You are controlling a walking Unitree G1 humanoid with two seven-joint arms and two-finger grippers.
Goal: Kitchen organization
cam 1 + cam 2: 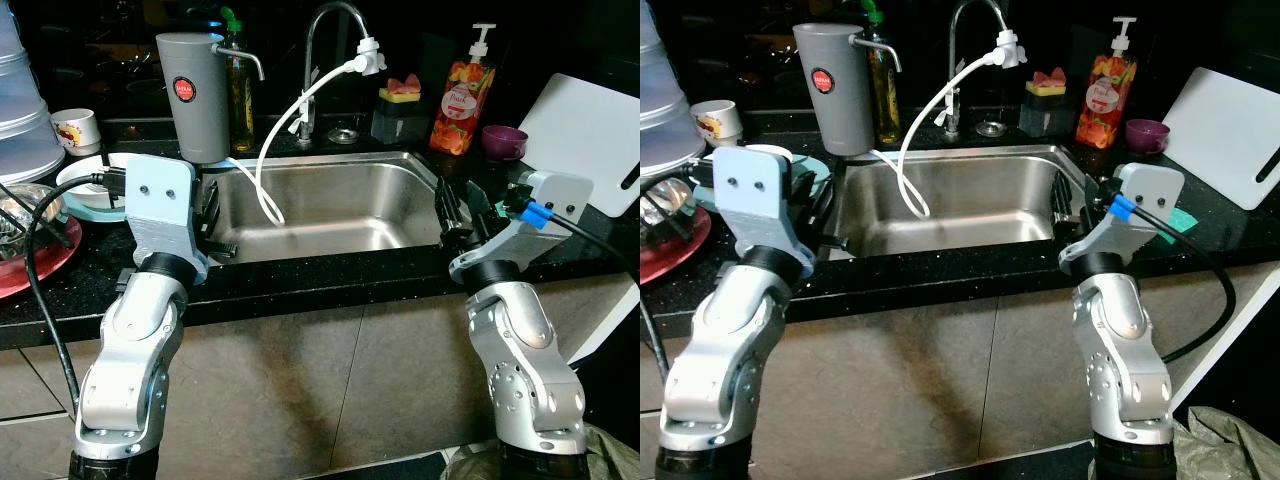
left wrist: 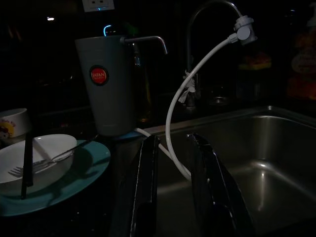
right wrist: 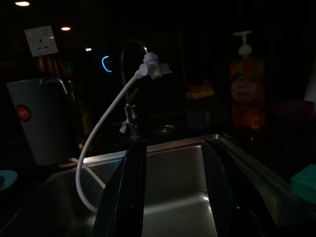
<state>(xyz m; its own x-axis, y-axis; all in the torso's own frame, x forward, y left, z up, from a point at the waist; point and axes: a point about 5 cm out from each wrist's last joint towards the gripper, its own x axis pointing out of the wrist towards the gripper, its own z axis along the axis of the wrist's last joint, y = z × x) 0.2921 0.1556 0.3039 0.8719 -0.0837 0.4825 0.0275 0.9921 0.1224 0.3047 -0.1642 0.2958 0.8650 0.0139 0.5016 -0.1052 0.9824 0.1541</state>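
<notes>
One sink point(image 1: 330, 205), one faucet point(image 1: 325, 60), one white hose point(image 1: 290, 120), one soap bottle point(image 1: 463, 90); left gripper point(image 2: 173, 187) and right gripper point(image 3: 173, 192) parted, empty, at sink's left and right rims.

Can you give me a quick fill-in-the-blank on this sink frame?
1. The white hose hangs from the faucet down into the ____.
2. A fork lies in the white bowl, which sits on a ____ plate.
3. The pump bottle holds ____ liquid.
4. Both the left gripper and the right gripper have their fingers ____.

Missing words: sink; teal; orange; open
</notes>
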